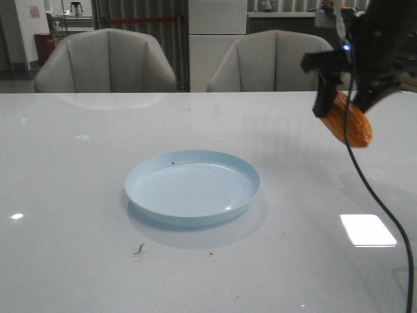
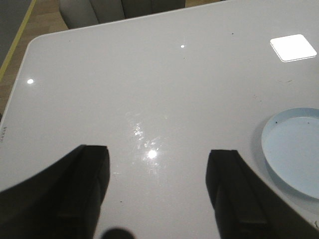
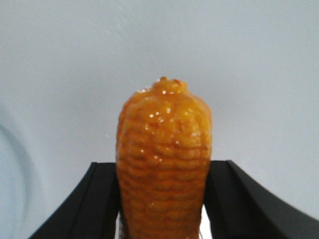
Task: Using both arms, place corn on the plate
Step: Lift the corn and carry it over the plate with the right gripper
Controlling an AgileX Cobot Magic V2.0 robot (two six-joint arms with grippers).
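Note:
The pale blue plate (image 1: pixel 192 186) lies on the white table near the middle; its edge shows in the left wrist view (image 2: pixel 294 152). My right gripper (image 1: pixel 345 107) is shut on the orange corn (image 1: pixel 350 124) and holds it in the air to the right of the plate and beyond it. In the right wrist view the corn (image 3: pixel 164 159) stands between the black fingers (image 3: pixel 94 204), tip pointing away. My left gripper (image 2: pixel 157 194) is open and empty over bare table, the plate off to one side. The left arm does not show in the front view.
Two grey armchairs (image 1: pixel 107 62) stand behind the table's far edge. A black cable (image 1: pixel 384 215) hangs from the right arm down to the front right. A bright light reflection (image 1: pixel 367 229) lies on the table at the right. The table's rounded corner (image 2: pixel 35 42) shows in the left wrist view.

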